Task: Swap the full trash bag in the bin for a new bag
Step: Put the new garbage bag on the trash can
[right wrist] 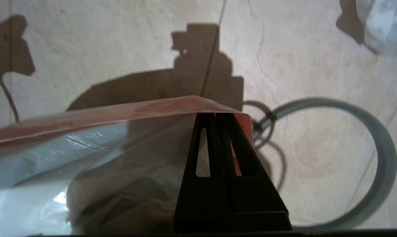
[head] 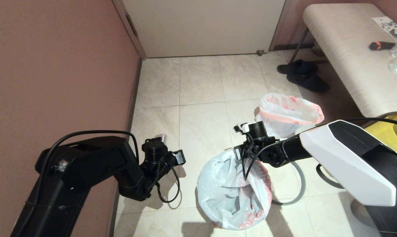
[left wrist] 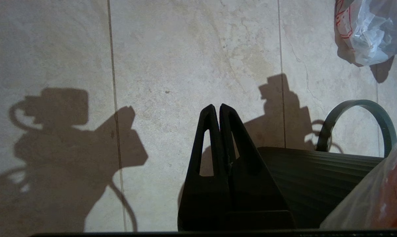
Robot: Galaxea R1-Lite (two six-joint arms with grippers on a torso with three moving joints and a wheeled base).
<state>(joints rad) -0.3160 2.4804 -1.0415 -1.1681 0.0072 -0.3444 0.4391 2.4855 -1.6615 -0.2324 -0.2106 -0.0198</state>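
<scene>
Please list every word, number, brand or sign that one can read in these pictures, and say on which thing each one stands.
Nothing can be read.
Red print on the new bag: too blurred to read.
Red print on the full trash bag: only red strokes, not readable.
Black pattern on the printed sheet on the bench: too small to read.
White labels on both grippers: too small to read.
There is no other text, label or number.

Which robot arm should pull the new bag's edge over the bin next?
Right, probably. The right gripper is already shut on the new bag at its pink rim. The left gripper is shut on nothing, over the floor beside the bin.
</scene>
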